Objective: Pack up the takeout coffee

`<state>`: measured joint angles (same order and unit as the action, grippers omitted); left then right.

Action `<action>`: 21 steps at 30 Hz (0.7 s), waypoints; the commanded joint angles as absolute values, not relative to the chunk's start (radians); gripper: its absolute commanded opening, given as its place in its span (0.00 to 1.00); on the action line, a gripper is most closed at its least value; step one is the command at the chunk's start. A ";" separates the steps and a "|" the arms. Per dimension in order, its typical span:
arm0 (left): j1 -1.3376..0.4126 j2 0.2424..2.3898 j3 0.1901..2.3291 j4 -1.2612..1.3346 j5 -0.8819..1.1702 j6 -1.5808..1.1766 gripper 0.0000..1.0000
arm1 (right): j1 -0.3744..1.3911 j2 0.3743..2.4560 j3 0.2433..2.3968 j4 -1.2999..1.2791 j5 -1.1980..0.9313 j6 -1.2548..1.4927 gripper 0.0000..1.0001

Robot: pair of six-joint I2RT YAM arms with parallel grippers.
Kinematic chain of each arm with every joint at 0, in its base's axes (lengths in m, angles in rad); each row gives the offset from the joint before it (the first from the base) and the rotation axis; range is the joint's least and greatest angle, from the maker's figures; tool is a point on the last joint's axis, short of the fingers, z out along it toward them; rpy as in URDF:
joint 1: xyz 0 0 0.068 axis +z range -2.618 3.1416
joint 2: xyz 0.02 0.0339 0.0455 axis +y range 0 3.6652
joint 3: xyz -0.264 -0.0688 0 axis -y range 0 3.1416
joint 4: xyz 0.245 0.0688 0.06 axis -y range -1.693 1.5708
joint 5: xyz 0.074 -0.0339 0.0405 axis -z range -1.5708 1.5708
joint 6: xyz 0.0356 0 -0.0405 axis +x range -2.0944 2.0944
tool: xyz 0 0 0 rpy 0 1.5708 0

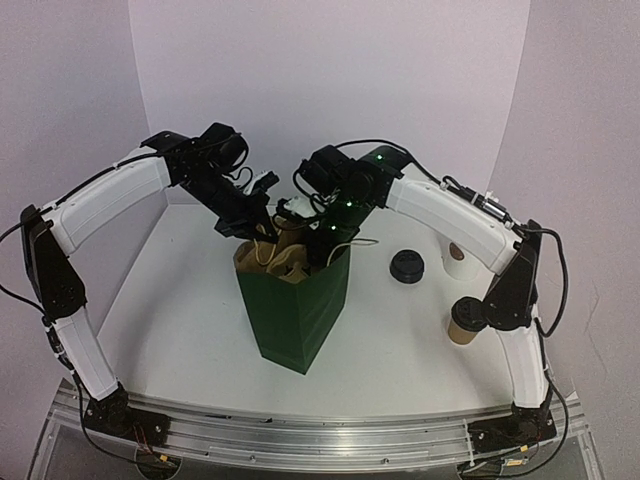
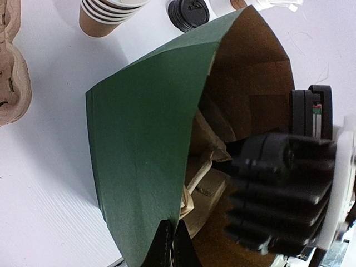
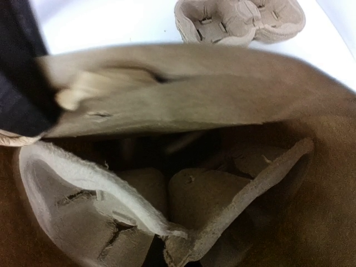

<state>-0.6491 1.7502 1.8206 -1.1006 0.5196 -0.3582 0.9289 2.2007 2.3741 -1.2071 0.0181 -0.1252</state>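
A brown takeout coffee cup stands by the right arm; I cannot tell whether another sits in the bag. A green paper bag [image 1: 295,310] [image 2: 144,139] stands open mid-table, with a brown pulp cup carrier [image 1: 280,255] [image 3: 206,194] inside it. My left gripper [image 1: 262,228] [image 2: 171,245] is shut on the bag's rim at the far left corner. My right gripper [image 1: 305,235] [image 3: 158,253] reaches down into the bag's mouth and is shut on the edge of the pulp carrier. The right wrist [image 2: 278,189] fills the bag's opening in the left wrist view.
A black lid [image 1: 405,266] [image 2: 189,12] lies on the table to the right of the bag. A stack of lidless brown cups [image 1: 465,320] [image 2: 105,14] and a white cup [image 1: 460,258] stand near the right arm. Another pulp carrier [image 3: 239,19] [image 2: 11,67] lies behind the bag.
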 commanded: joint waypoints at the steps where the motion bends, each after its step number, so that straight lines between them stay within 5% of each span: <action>1: -0.653 1.766 1.861 -1.127 0.519 -0.345 0.00 | 0.947 2.151 2.374 -1.162 0.042 -0.178 0.00; 21: -0.654 1.794 1.896 -1.124 0.520 -0.339 0.00 | 0.955 2.184 2.328 -1.159 0.011 -0.118 0.00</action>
<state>-0.6491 1.7731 1.8465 -1.1012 0.5201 -0.3553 0.9508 2.2005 2.3665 -1.1857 0.0199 -0.1420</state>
